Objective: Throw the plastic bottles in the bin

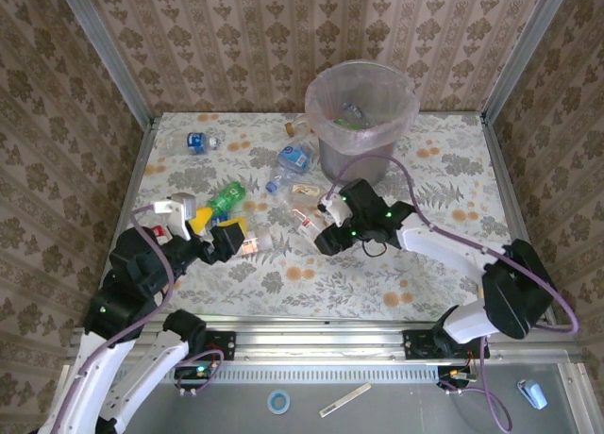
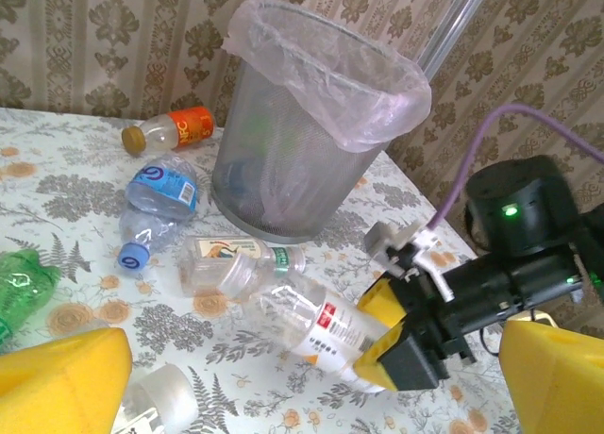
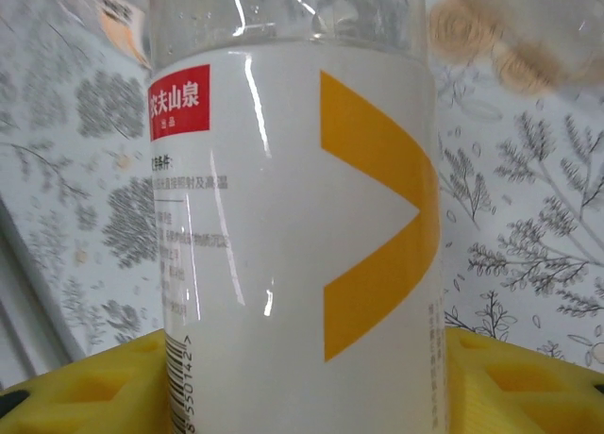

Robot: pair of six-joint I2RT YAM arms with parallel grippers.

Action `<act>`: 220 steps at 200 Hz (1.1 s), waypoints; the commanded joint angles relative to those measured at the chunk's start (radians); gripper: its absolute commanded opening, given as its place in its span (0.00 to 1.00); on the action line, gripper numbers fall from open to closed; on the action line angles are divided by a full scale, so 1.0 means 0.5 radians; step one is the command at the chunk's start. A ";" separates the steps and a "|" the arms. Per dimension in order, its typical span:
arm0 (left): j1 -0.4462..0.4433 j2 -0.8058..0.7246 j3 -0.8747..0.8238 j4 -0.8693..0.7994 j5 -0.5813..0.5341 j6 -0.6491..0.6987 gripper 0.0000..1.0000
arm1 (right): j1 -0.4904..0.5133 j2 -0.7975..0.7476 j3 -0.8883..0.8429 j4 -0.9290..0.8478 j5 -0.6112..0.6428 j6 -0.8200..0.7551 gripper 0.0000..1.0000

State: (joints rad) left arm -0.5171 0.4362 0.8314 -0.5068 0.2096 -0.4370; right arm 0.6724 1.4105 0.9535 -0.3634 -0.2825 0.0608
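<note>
Okay so I'm on the pickup step: my right gripper [image 2: 385,335] has its yellow pads [image 2: 373,366] pinching the label end of a clear white-labelled bottle [image 2: 316,328], which is already up off the table [image 2: 66,175] just in front of the bin [image 2: 283,170]. My left gripper [image 1: 219,231] sits well off from the bin with its jaws spread wide, holding nothing. Next move, I reckon, is lifting it higher without it slipping, carrying it over the bin's bagged rim and letting go, after which there's the blue-label bottle [image 2: 160,193], the orange-label bottle [image 2: 175,127] and the green bottle [image 2: 24,278] off to the left of the bin.
</note>
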 commanded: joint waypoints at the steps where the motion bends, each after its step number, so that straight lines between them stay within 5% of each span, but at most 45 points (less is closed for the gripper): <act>1: -0.003 0.011 -0.034 0.149 0.062 -0.072 1.00 | 0.013 -0.196 -0.017 0.017 0.023 0.056 0.44; 84: -0.003 -0.022 -0.073 0.143 0.040 -0.068 1.00 | -0.054 -0.523 0.341 -0.090 0.023 0.087 0.44; 125: -0.003 -0.042 -0.103 0.136 0.014 -0.077 1.00 | -0.458 -0.305 1.013 -0.203 -0.086 0.164 0.48; 144: -0.005 -0.041 -0.124 0.142 0.010 -0.091 1.00 | -0.730 0.034 1.521 -0.325 -0.117 0.265 0.56; 152: -0.006 -0.042 -0.141 0.149 0.008 -0.104 1.00 | -0.813 0.208 1.755 -0.449 -0.180 0.277 0.70; 160: -0.006 -0.047 -0.164 0.160 0.006 -0.118 1.00 | -0.853 0.387 1.982 -0.592 -0.211 0.271 0.81; 176: -0.006 -0.048 -0.201 0.164 -0.001 -0.145 1.00 | -0.863 0.641 2.284 -0.846 -0.255 0.234 0.87; 220: -0.006 -0.033 -0.271 0.054 -0.120 -0.227 1.00 | -0.861 0.278 1.719 -0.569 -0.181 0.240 1.00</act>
State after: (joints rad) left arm -0.5171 0.4232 0.7116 -0.4564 0.1917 -0.5095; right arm 0.2367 1.6848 1.9182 -0.6342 -0.3664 0.1761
